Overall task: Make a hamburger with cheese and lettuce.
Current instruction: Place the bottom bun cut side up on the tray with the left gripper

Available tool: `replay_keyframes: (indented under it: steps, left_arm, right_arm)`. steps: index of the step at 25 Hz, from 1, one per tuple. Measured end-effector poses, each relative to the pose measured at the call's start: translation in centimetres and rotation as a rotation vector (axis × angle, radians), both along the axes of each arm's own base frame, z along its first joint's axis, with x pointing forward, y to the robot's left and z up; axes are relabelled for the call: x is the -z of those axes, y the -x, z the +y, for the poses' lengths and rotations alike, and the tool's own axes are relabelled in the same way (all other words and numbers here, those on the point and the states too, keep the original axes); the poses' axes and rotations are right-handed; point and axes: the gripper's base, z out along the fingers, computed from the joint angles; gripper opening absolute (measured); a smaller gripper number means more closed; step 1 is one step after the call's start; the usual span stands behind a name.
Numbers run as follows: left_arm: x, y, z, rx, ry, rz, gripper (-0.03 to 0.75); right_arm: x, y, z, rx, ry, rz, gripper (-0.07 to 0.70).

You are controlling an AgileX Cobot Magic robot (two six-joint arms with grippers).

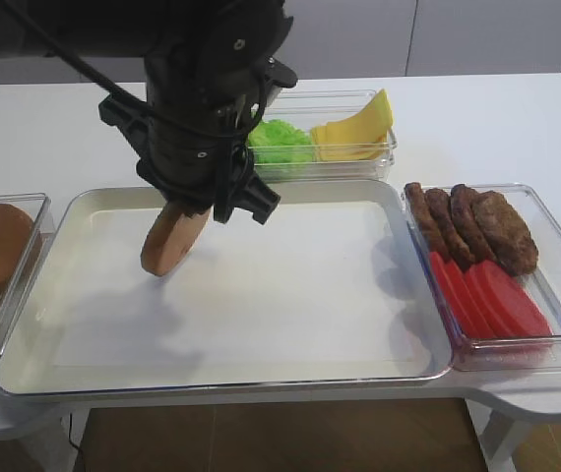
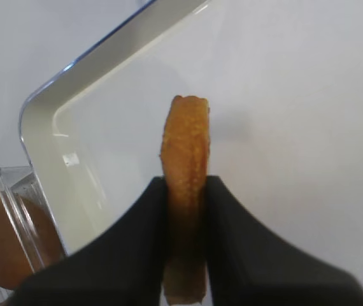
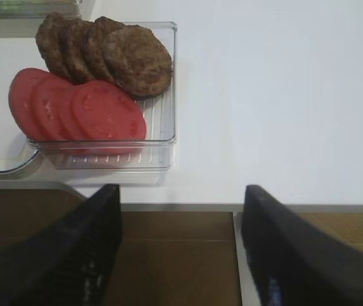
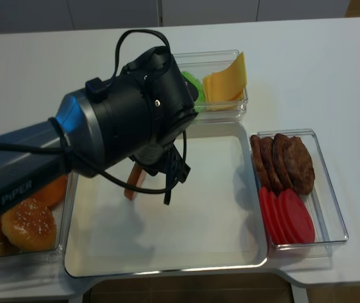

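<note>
Right gripper (image 3: 180, 255) spread wide at the frame's bottom edge, left gripper (image 2: 186, 210) clenched on the bun half (image 1: 170, 239) held on edge over the tray (image 1: 290, 324) left of centre, lettuce (image 1: 280, 141) and cheese (image 1: 354, 130) upper centre

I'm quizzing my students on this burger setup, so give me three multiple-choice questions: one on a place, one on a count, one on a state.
1. Where does the cheese sit?
A. beside the lettuce
B. beside the tomatoes
C. on the tray

2. How many patties show?
A. two
B. four
C. six

3. How is the bun half held?
A. flat on the tray
B. on edge between the left gripper jaws
C. in the right gripper

Answers: 1 A, they share the back container. 2 B, four overlap behind the tomatoes. 3 B, the left wrist view shows it clamped edge-on.
</note>
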Motion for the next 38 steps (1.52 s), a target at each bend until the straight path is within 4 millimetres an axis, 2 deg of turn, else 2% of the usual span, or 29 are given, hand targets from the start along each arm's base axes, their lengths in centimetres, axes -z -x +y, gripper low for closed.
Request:
replay_keyframes:
  steps: [10, 16, 31, 34, 38]
  left_arm:
    - [0.1, -0.2, 0.0, -0.019, -0.001, -0.018, 0.118]
    - [1.9, -0.6, -0.8, -0.011, -0.039, 0.013, 0.118]
    - [2.1, -0.5, -1.1, 0.0, -0.031, 0.024, 0.118]
    - [2.1, -0.5, -1.1, 0.0, -0.03, 0.025, 0.127]
    - [2.3, -0.4, -1.2, -0.006, -0.016, 0.044, 0.193]
  right_arm:
    - [0.0, 0.0, 0.0, 0.0, 0.0, 0.0, 0.449]
    - [0.0, 0.0, 0.0, 0.0, 0.0, 0.0, 0.449]
    - [0.0, 0.0, 0.0, 0.0, 0.0, 0.0, 0.449]
    - [0.0, 0.0, 0.0, 0.0, 0.0, 0.0, 0.449]
    - [0.0, 0.0, 0.0, 0.0, 0.0, 0.0, 0.449]
